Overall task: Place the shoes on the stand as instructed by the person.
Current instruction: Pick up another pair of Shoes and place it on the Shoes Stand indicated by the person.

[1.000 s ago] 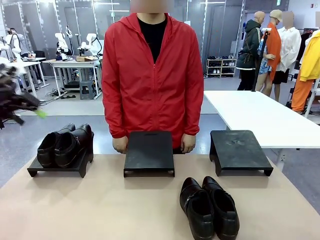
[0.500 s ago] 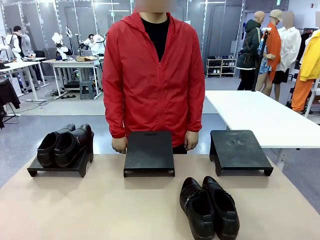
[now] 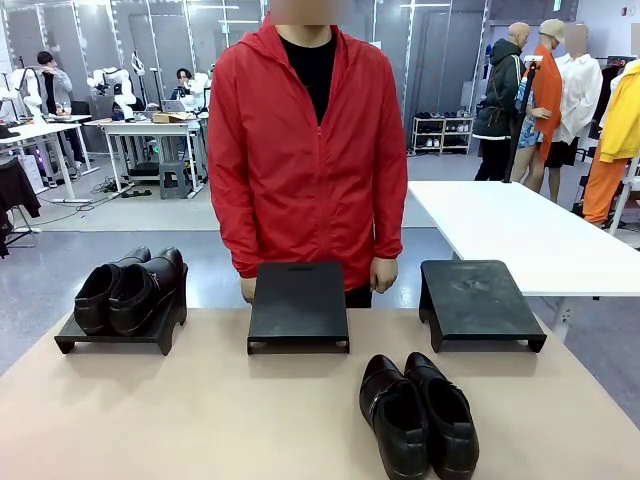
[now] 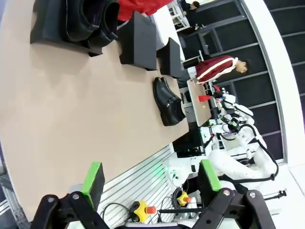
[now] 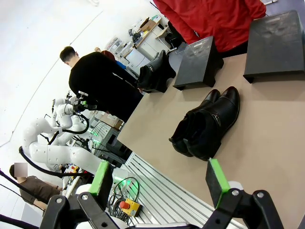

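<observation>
The tan table (image 3: 200, 410) bears the left stand (image 3: 120, 341) at 10 o'clock, the middle stand (image 3: 298, 303) at 12, the right stand (image 3: 478, 300) at 2, all black, and a pair of black dress shoes (image 3: 418, 415) at 5 o'clock.

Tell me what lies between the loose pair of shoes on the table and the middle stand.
In the front view that stretch is bare tan tabletop: the loose pair of shoes and the middle stand sit apart with nothing between them.

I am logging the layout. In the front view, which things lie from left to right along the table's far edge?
left stand holding a pair of shoes → bare middle stand → bare right stand
</observation>
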